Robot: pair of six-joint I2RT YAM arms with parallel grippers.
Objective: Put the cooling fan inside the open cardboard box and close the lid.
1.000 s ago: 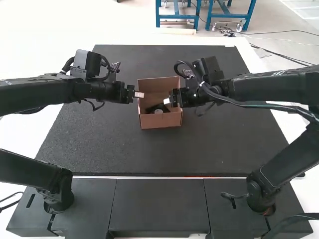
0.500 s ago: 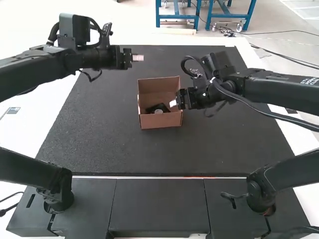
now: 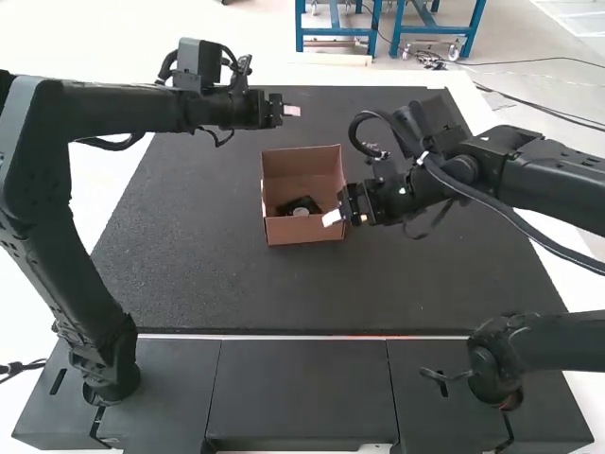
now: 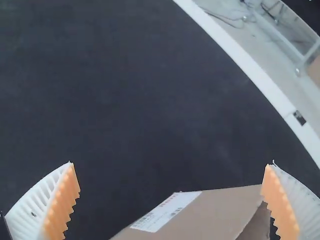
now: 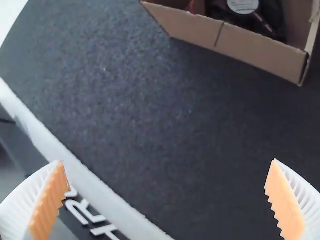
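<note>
Over black mat [image 3: 189, 236], left gripper [image 3: 285, 109] and right gripper [image 3: 337, 210] both gape wide, empty.

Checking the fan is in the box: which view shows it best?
The high view: the cooling fan lies inside the open cardboard box, seen from above. The right wrist view cuts it off at the frame edge; the left wrist view faces outer cardboard.

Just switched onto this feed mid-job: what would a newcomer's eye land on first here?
First, the open cardboard box at the middle of the black mat, with the cooling fan already lying inside it and the box not yet closed. Next, the two arms reaching in from either side: the right end effector is open by the box's near right corner, and the left end effector is open beyond its far side.
</note>
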